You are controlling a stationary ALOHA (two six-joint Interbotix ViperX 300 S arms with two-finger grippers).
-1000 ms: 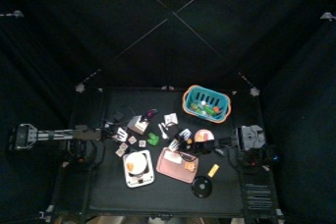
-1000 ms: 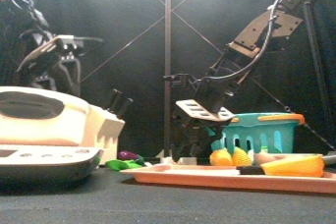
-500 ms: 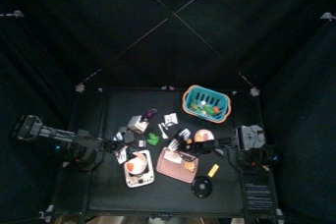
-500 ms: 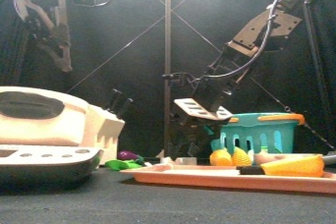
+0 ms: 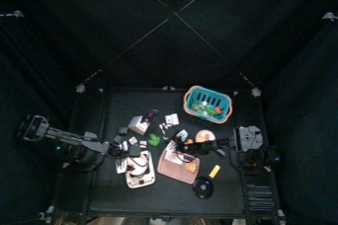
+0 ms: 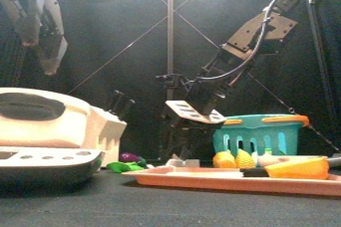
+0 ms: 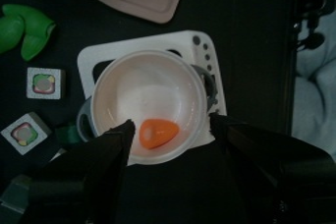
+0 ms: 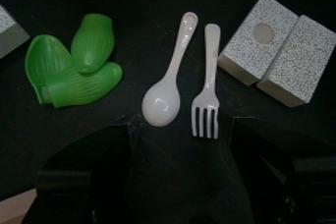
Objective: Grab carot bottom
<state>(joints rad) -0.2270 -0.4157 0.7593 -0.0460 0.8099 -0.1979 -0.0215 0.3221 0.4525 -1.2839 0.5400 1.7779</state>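
The carrot bottom (image 7: pixel 160 132), a small orange piece, lies in a white bowl (image 7: pixel 138 90) on a white scale (image 7: pixel 199 53). My left gripper (image 7: pixel 178 145) hangs over the bowl, jaws open on either side of the orange piece and apart from it. In the top view the left gripper (image 5: pixel 128 160) is over the scale (image 5: pixel 140 174). My right gripper (image 8: pixel 184 147) is open and empty above a white spoon (image 8: pixel 168 88) and fork (image 8: pixel 205 100), next to green carrot leaves (image 8: pixel 73 66). It also shows in the front view (image 6: pixel 186 112).
A pink tray (image 5: pixel 179 162) lies right of the scale, with an orange and black thing (image 6: pixel 290 168) on it. A teal basket (image 5: pixel 208 101) stands at the back right. Two speckled grey blocks (image 8: pixel 276 56) lie beside the fork. Small blocks (image 7: pixel 29 130) lie by the scale.
My left gripper has moved from behind the scale to above it. My right gripper has moved a little to the left, over the spoon and fork.
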